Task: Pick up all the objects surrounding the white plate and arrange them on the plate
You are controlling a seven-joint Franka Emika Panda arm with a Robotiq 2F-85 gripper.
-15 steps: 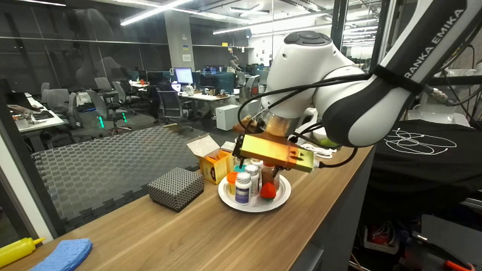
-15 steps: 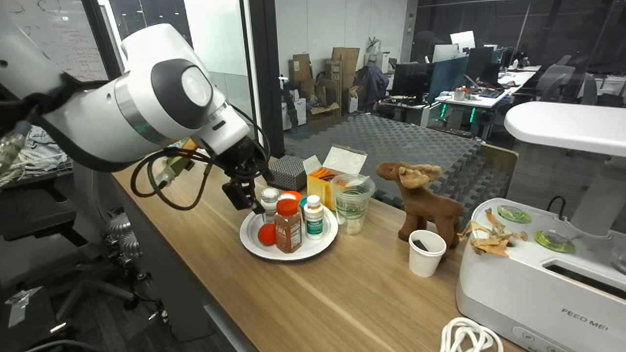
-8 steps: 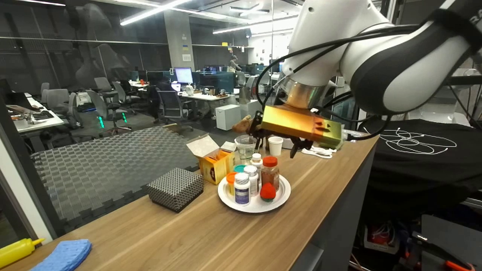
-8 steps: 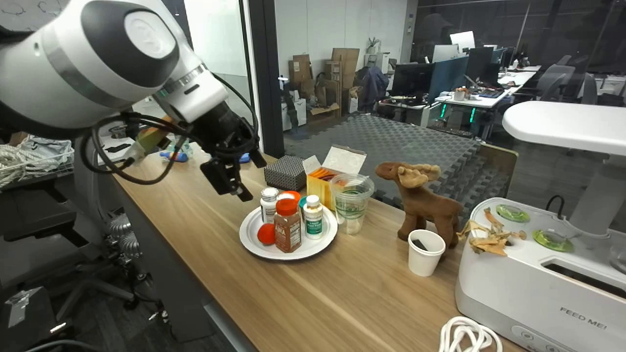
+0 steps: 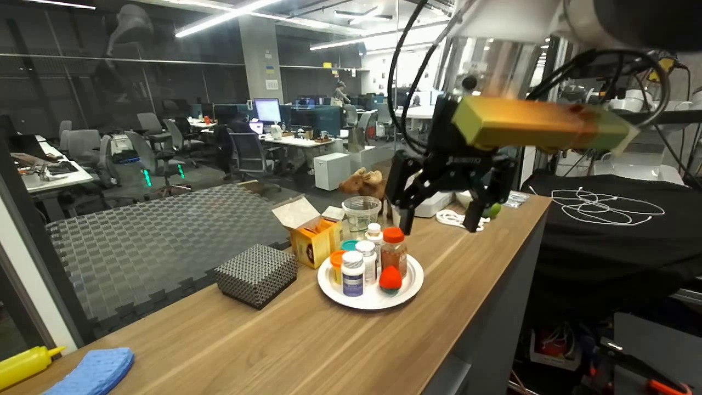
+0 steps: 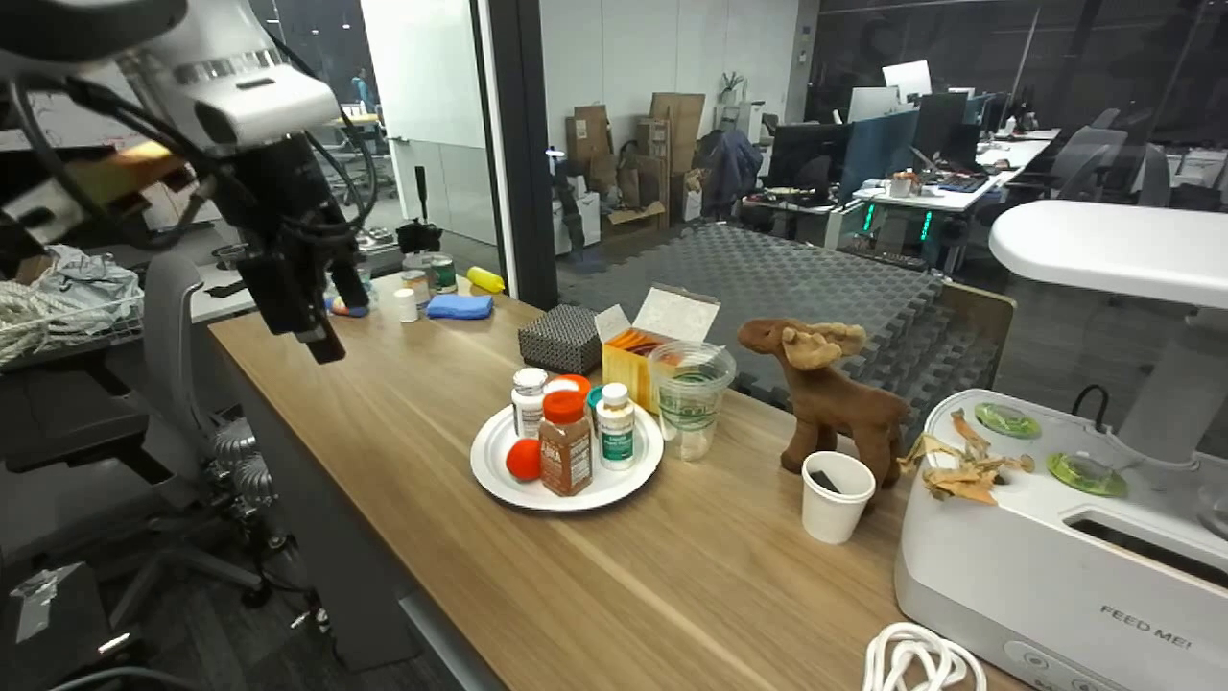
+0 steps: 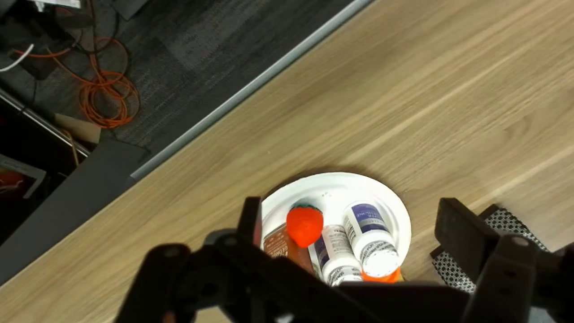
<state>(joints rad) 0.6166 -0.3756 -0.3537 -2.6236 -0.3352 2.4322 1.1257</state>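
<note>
One white plate (image 5: 375, 302) on the wooden counter (image 5: 307, 343), and I count seven things on it. That's three white bottles, so a near pill bottle (image 5: 353, 281), a far pill bottle (image 5: 369, 269) and a green-label bottle (image 6: 616, 440), plus one red-lidded jar (image 6: 566, 461), one strawberry (image 7: 305, 224) sitting tip up, one orange-lidded tub (image 5: 336, 264) and one teal-lidded tub (image 5: 349, 245). Bottles and jar all upright.

The single gripper (image 5: 439, 224) hangs in the air well apart from the plate, its two fingers spread wide, holding nothing.

Off the plate, in an exterior view: one patterned box (image 5: 256, 274) to the left, one yellow box (image 5: 326, 247) with its lid up on the far left side (orange packets inside, can't count them), and one blue sponge (image 5: 96, 370) and one yellow squeeze bottle (image 5: 24, 366) near left. In an exterior view, one clear plastic cup (image 6: 691, 413) is just right of the plate, with one moose plush (image 6: 835, 393) and one paper cup (image 6: 837, 509) farther right.
</note>
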